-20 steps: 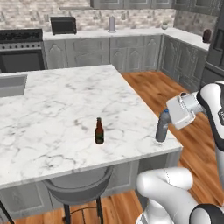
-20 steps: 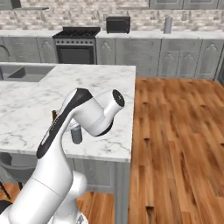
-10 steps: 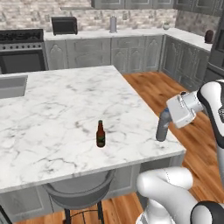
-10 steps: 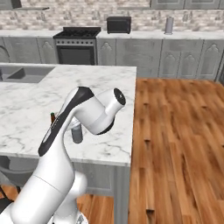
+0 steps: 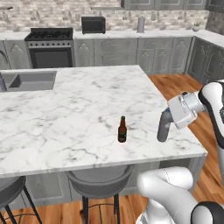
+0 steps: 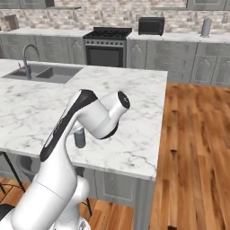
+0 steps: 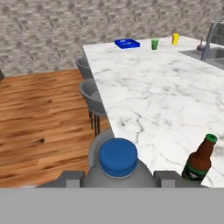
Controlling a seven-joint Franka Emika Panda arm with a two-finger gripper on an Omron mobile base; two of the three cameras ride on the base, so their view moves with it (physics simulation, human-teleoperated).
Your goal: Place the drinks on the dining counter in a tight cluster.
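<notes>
My gripper (image 5: 168,117) is shut on the small grey-blue bottle (image 5: 162,131), which stays upright at the right front part of the dining counter (image 5: 78,100). Whether its base touches the marble I cannot tell. In the hand view its blue cap (image 7: 117,156) sits between my fingertips (image 7: 72,178). The slim brown beer bottle (image 5: 122,130) stands on the counter a short way to the left of the held one, and it appears at the lower right of the hand view as the beer bottle (image 7: 199,164). From the right base view the grey-blue bottle (image 6: 80,139) peeks out under my arm.
A sink (image 5: 30,81) with faucet (image 6: 28,56) is set in the counter's far left. Round stools (image 5: 98,179) stand under the front edge. A blue tray (image 7: 127,43), a green cup (image 7: 155,44) and a yellow cup (image 7: 175,39) sit at the far end.
The whole picture has shifted right, so the base has moved. The held bottle has come in from the counter's right edge and is now closer to the beer bottle.
</notes>
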